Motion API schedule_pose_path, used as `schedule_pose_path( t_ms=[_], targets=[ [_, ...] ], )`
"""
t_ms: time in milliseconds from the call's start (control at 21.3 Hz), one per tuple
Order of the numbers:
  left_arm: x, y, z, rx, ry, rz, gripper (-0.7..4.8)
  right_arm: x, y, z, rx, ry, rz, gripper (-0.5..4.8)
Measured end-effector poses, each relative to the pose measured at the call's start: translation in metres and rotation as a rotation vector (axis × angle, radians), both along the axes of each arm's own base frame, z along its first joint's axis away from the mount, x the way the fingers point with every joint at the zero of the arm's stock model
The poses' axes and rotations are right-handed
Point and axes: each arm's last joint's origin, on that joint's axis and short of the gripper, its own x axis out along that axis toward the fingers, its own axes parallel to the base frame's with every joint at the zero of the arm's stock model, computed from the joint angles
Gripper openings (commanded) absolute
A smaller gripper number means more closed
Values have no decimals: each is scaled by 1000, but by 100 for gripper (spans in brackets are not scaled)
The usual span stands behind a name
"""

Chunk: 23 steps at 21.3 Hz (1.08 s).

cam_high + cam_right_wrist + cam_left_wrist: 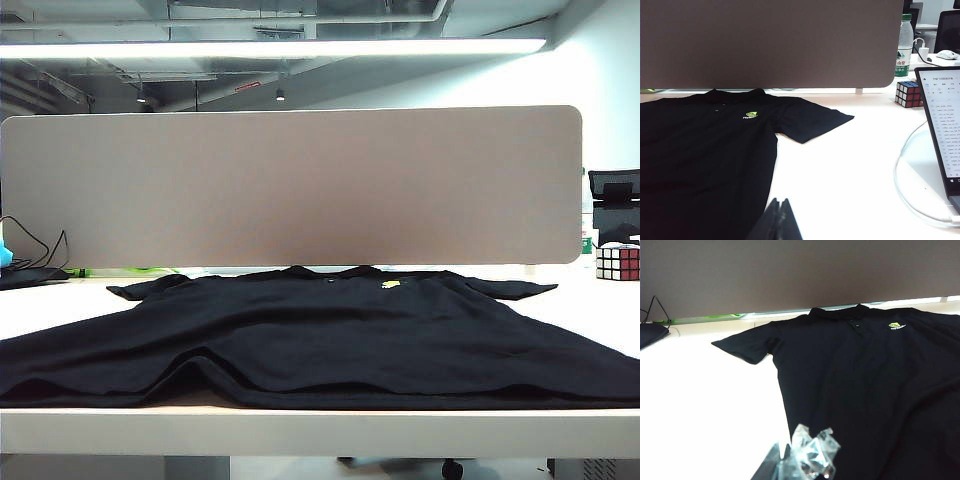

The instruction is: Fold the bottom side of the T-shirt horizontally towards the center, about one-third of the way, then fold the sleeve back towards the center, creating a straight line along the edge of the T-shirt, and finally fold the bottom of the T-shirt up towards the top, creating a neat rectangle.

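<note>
Here, the T-shirt [320, 335] lies flat, unfolded, on the white table [300, 430], collar toward the partition [290, 185]. Left gripper [807, 460] and right gripper [780, 220] hover closed, empty, near the hem.

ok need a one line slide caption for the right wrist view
Black T-shirt spread flat and unfolded on the table, Rubik's cube and laptop beside it, shut right gripper hovering at its edge.

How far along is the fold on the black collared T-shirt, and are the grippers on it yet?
Nothing is folded yet. The black collared cloth T-shirt lies spread flat on the white table, both sleeves out, its long straight hem by the near edge. Nothing is in hand: the left gripper and right gripper are shut, empty, back at the near side. All three folds remain.
</note>
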Motion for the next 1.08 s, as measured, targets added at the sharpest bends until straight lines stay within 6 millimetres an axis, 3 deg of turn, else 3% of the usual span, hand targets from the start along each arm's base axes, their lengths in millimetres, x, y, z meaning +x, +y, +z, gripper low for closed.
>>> schedule_pose_path(
  t_ms=[564, 799, 1081],
  targets=[
    [0, 0, 0, -6, -1, 1, -6, 0, 0, 0, 0, 0, 0, -1],
    [0, 1, 5, -244, 7, 24, -6, 0, 0, 0, 133, 15, 10, -3],
    [9, -3, 9, -365, 172, 3, -6, 1, 0, 34, 155, 102, -5, -4]
  ],
)
